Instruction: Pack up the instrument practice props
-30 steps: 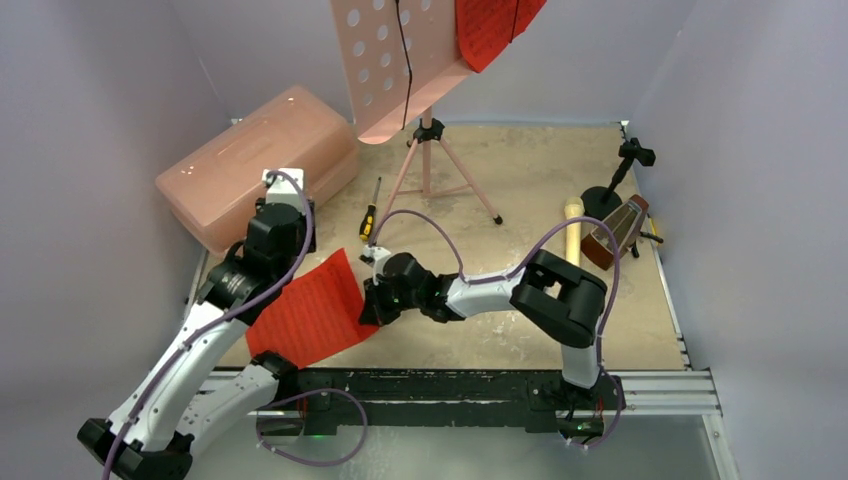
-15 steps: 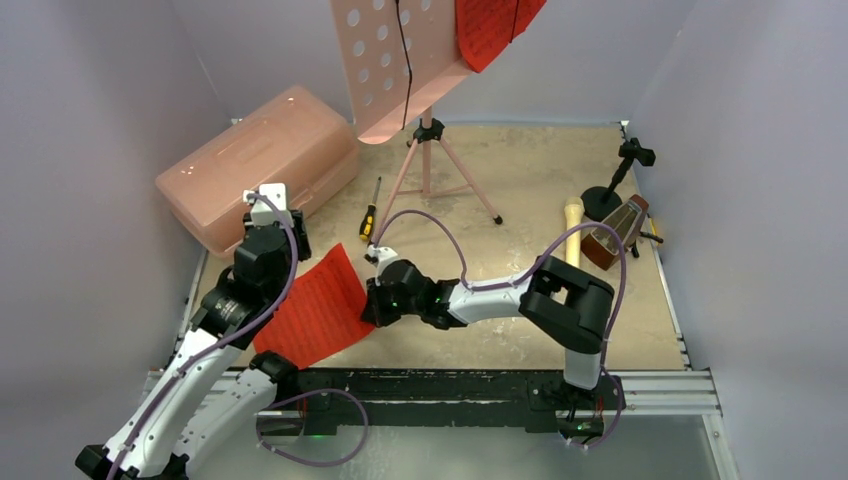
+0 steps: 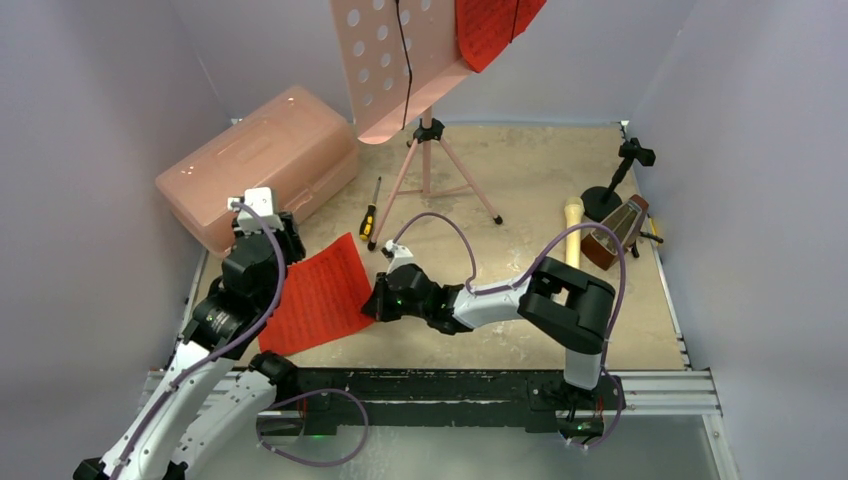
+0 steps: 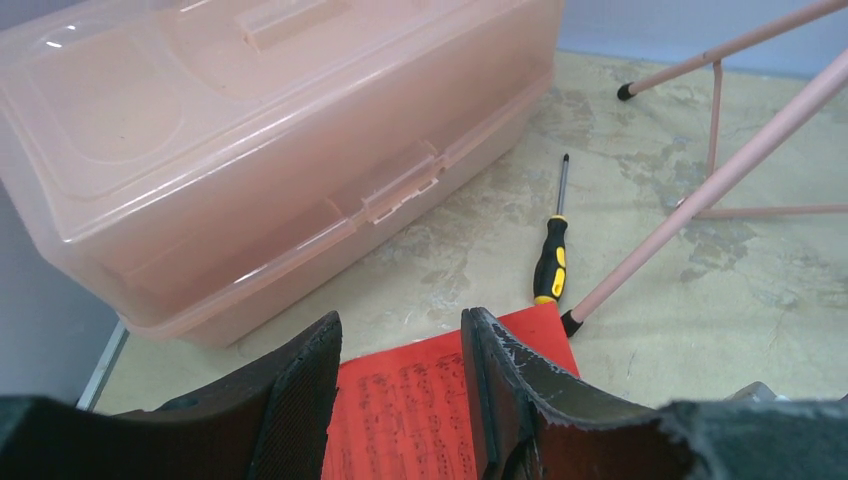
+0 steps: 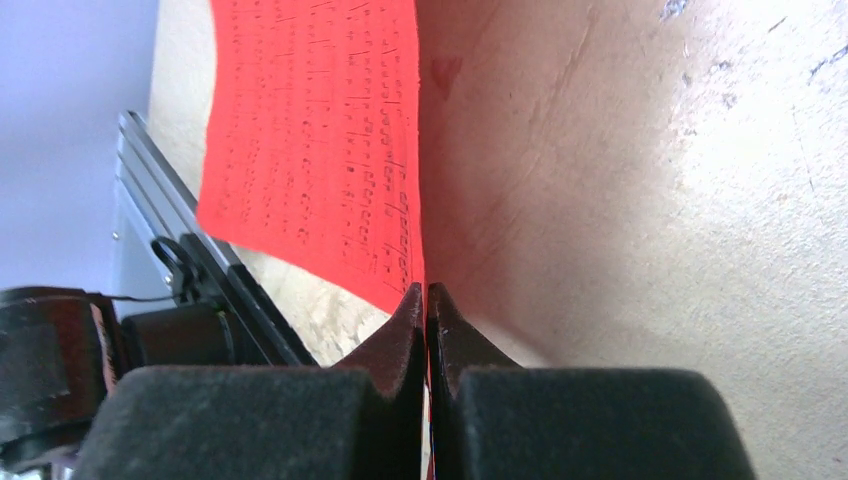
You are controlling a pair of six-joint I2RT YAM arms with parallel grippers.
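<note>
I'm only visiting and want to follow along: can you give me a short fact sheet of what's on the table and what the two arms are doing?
right gripper: shut on one edge of the red sheet
left gripper: open, empty, near the pink box
pink box: lid closed, back left
music stand: upright at the back, second red page on it
microphone, metronome: side by side, far right
screwdriver: lying between box and stand

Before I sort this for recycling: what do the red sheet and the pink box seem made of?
Red sheet: likely thin matte paper, printed with notes, one edge bent up. Pink box: probably moulded plastic, translucent, glossy glints on top.
</note>
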